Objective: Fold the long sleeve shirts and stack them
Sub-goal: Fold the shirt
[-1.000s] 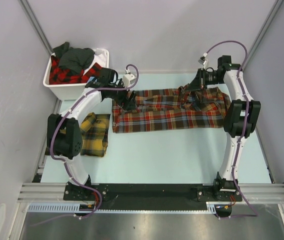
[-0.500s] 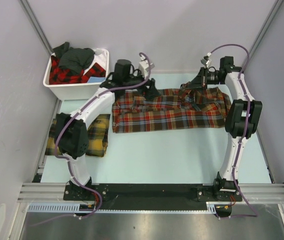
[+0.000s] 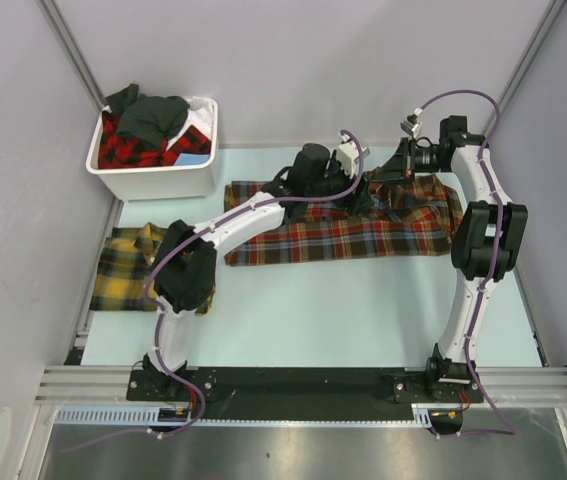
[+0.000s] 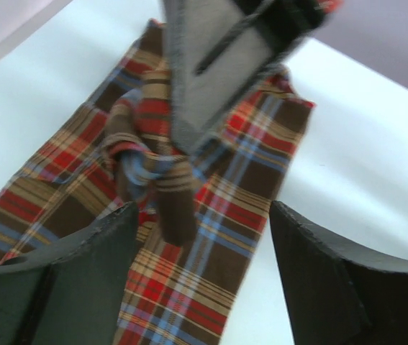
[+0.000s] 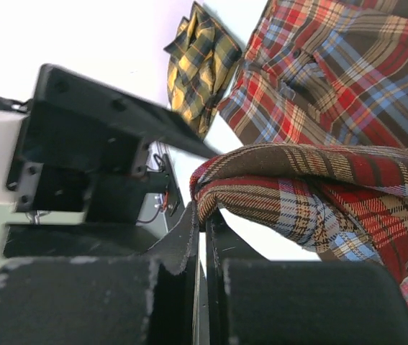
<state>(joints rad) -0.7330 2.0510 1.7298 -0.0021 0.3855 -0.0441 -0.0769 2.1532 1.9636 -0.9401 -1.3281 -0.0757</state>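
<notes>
A: Which step is this?
B: Folding the red-brown shirt [image 3: 333, 238]. The right hand [image 5: 202, 215] pinches a raised fold. The left hand [image 4: 202, 219], spread, is right beside it.
A: Next?
B: Likely the left hand grips the fold too.

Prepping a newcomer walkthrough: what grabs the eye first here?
The red-brown shirt lies spread across the far half of the table, a fold near its right end pinched in the shut right gripper while the open left gripper reaches in at it from the left. A folded yellow shirt sits at the left edge, and a white bin of more clothes in the far left corner.
</notes>
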